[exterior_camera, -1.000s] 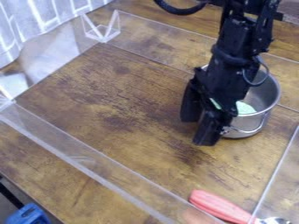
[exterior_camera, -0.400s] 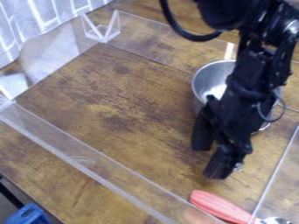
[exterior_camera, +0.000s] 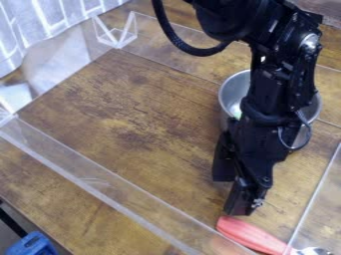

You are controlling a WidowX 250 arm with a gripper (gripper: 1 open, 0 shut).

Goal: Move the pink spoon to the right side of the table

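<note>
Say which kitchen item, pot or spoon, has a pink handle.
The spoon: its handle is pink, whereas the pot, partly hidden behind the robot arm, looks silvery.

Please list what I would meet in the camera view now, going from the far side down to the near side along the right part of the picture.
Silver pot, gripper, pink spoon.

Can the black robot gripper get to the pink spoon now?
Probably yes: the black robot gripper hangs just beside the rounded coral-pink handle of the spoon, with nothing showing between them. I can't tell whether its fingers are open wide enough, though.
</note>
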